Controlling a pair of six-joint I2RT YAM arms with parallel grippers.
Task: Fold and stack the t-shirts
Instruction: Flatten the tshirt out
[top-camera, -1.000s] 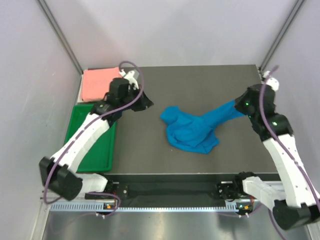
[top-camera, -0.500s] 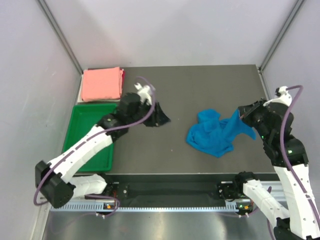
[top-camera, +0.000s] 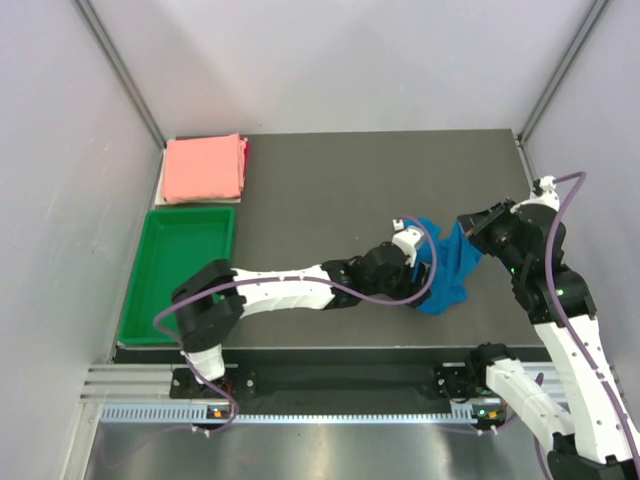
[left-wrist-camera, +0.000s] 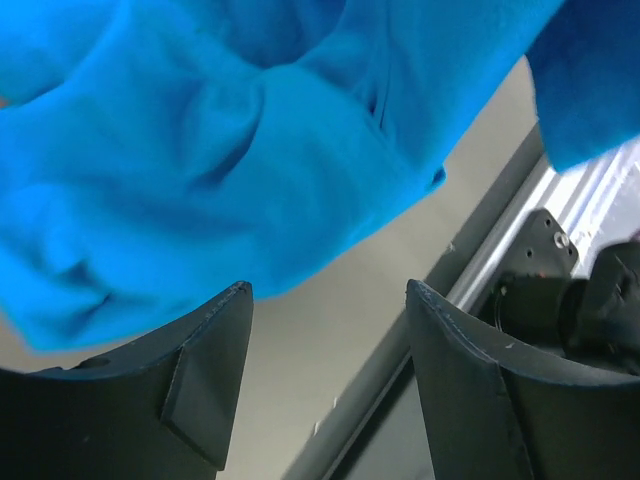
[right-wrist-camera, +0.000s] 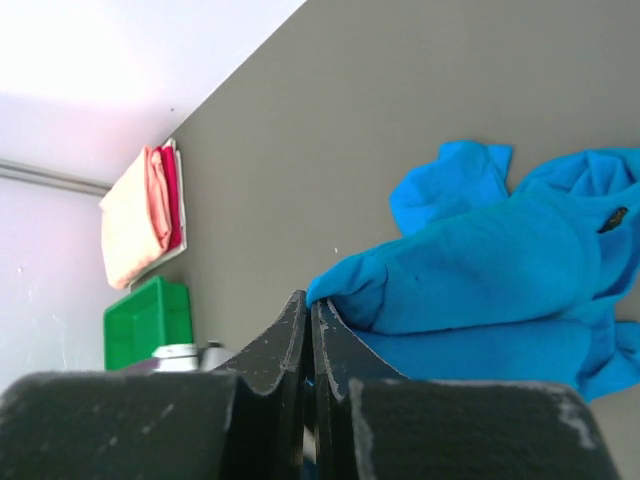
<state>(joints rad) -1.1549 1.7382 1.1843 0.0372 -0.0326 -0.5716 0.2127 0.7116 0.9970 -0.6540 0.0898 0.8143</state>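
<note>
The blue t-shirt (top-camera: 447, 268) is found bunched in a loose heap at about 4 o'clock on the dark table (top-camera: 330, 190), and it is being worked from both sides.

The left arm (top-camera: 290, 290) is laid out long and low, stretched from its base at 7 o'clock right across the near half of the surface, wrist tipped down at the heap's 9 o'clock edge. The right arm (top-camera: 545, 275) is raised from 5 o'clock, elbow bent, forearm angled in towards the cloth from 3 o'clock.

A green tray (top-camera: 190, 214) is seen along the left edge at 8 o'clock. The salmon pink t-shirt (top-camera: 203, 168) is parked at 10 o'clock, in the far left corner, folded into a neat square and well apart from the action.

Down at the tips now: the left gripper (left-wrist-camera: 326, 285) is spread wide, and only bare table and the lower hem of blue cloth are framed between its fingers (left-wrist-camera: 205, 370). Nothing is held there. The right gripper (right-wrist-camera: 310, 300) is clamped tight, and a fold of the blue fabric is pinched at its very tip, so that the cloth is drawn up towards it from the heap.
</note>
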